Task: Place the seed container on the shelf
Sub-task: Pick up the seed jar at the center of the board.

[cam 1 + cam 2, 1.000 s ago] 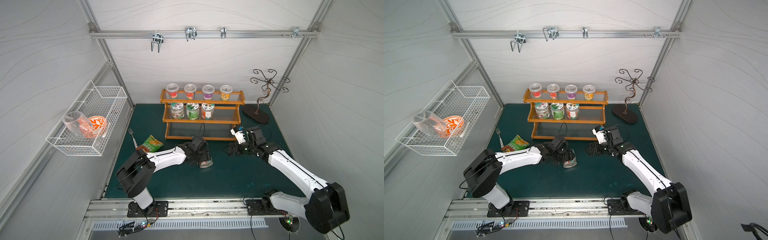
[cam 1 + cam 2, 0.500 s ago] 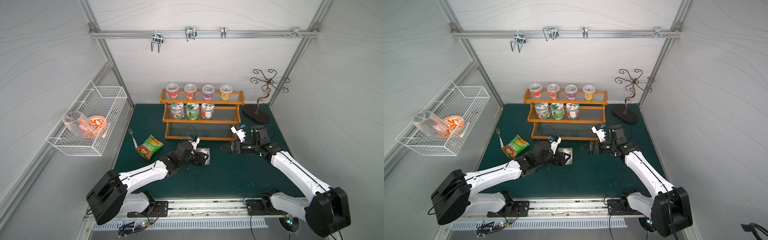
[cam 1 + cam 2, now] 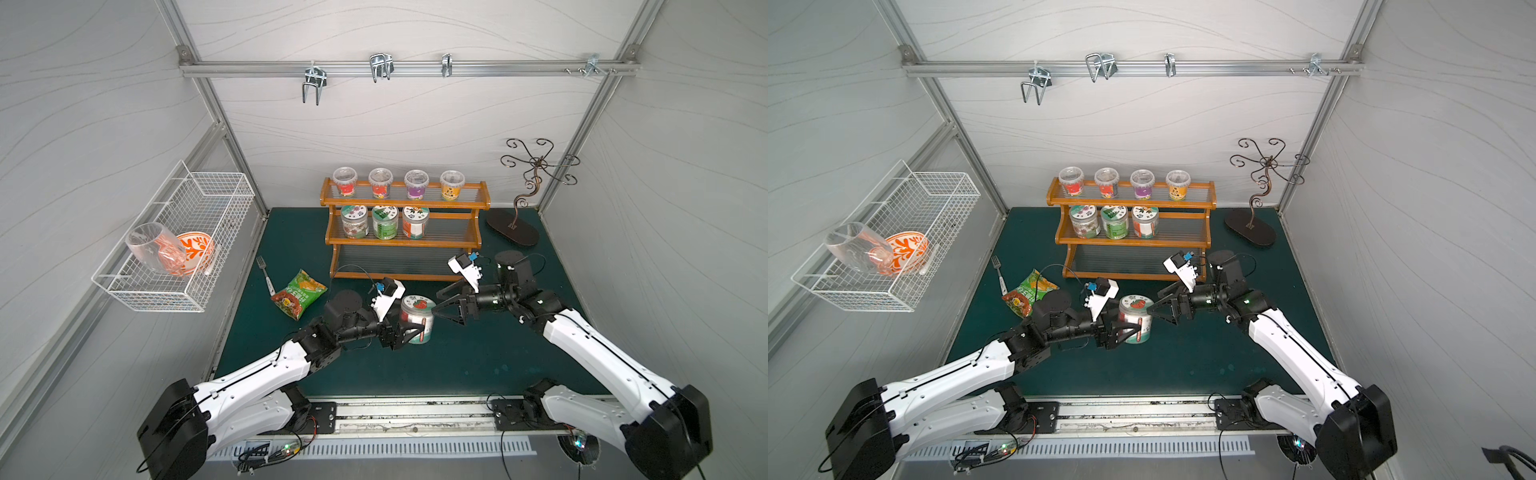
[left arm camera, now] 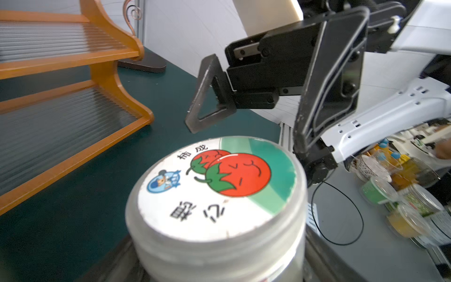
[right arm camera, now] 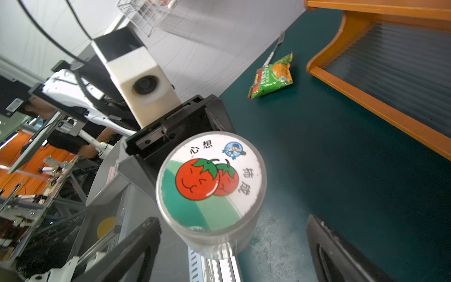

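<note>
Left gripper [image 3: 409, 330] has its fingers clamped on the sides of the seed jar [image 3: 417, 318] (the one with tomatoes on the lid), lid up, over the green mat [image 3: 457, 365] just in front of the wooden shelf [image 3: 403, 242], not on any tier. Right gripper [image 3: 435, 303] is spread wide and holds nothing, tips right beside the jar; can't tell if they touch.

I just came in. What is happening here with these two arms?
The left tool grips a seed jar with a tomato lid, over the green mat in front of the shelf. The right tool is open and points at the jar from the opposite side, close, not gripping it. The jar is not on the shelf yet.
</note>
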`<state>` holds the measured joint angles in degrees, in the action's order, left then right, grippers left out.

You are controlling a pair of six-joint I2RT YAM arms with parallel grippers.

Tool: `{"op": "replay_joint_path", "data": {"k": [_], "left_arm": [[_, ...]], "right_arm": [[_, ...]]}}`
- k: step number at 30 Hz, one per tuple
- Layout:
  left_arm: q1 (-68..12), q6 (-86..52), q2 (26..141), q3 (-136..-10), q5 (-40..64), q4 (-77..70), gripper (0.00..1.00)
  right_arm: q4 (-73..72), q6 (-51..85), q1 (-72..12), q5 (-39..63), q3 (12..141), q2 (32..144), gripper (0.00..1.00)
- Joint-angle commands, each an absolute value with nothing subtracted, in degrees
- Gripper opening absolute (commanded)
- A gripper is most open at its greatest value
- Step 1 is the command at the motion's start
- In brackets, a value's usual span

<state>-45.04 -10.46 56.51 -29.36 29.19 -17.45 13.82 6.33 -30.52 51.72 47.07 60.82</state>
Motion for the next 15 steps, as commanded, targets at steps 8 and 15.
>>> {"op": "replay_joint_path", "data": {"k": [8, 15], "left_arm": [[-44.86, -5.43, 55.42, -31.37, 36.64, -23.66, 0.59], [-44.87, -4.77, 55.12, -31.37, 35.94, -26.63, 0.58]], "right_arm": [[19.41, -3.08, -36.26, 56.68, 51.26, 62.03, 0.97], [22.66, -4.4, -37.7, 54.61, 53.16, 63.36, 0.96]]}}
